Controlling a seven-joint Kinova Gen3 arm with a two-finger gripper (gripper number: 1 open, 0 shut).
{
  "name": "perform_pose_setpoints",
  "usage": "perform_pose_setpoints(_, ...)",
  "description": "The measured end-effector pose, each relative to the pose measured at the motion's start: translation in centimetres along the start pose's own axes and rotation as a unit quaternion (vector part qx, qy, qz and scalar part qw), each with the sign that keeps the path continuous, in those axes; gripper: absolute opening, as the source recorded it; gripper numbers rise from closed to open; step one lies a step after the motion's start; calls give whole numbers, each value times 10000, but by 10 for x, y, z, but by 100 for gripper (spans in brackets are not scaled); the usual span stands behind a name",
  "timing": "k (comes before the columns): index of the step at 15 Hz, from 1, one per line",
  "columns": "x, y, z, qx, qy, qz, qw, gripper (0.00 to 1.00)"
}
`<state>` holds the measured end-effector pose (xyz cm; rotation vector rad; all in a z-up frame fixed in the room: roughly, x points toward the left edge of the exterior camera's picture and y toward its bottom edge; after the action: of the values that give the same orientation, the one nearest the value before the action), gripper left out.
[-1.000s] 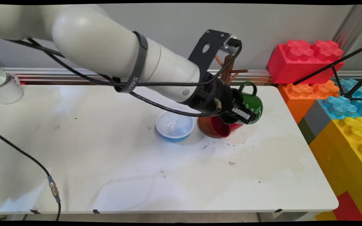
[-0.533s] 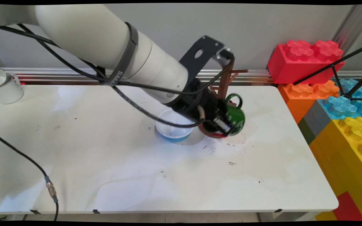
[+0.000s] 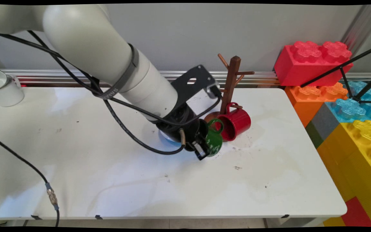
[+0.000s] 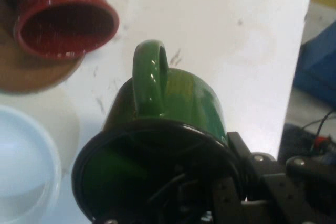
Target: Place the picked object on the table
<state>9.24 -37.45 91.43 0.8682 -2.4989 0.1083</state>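
The pincer [image 3: 201, 149] pinches the green mug's [image 3: 214, 140] rim; a hanging red mug [image 3: 237, 120], blue bowl [image 4: 23, 166] and wooden mug tree [image 3: 230, 83] crowd it.

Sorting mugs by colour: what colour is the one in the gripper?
Green mug with a black rim; clearest in the hand view.

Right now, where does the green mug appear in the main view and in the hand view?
Main view: green mug sits centre, in the gripper, beside the red mug.
Hand view: green mug fills the lower centre.
Shared landmark: the red mug, hanging on the mug tree.
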Motion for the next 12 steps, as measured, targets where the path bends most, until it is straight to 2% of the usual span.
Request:
perform_pose_setpoints(6, -3, -3, 19, 142, -550, 158, 9983, 0)
perform_pose_setpoints(12, -4, -1, 37, 266, -1232, 263, 9917, 0)
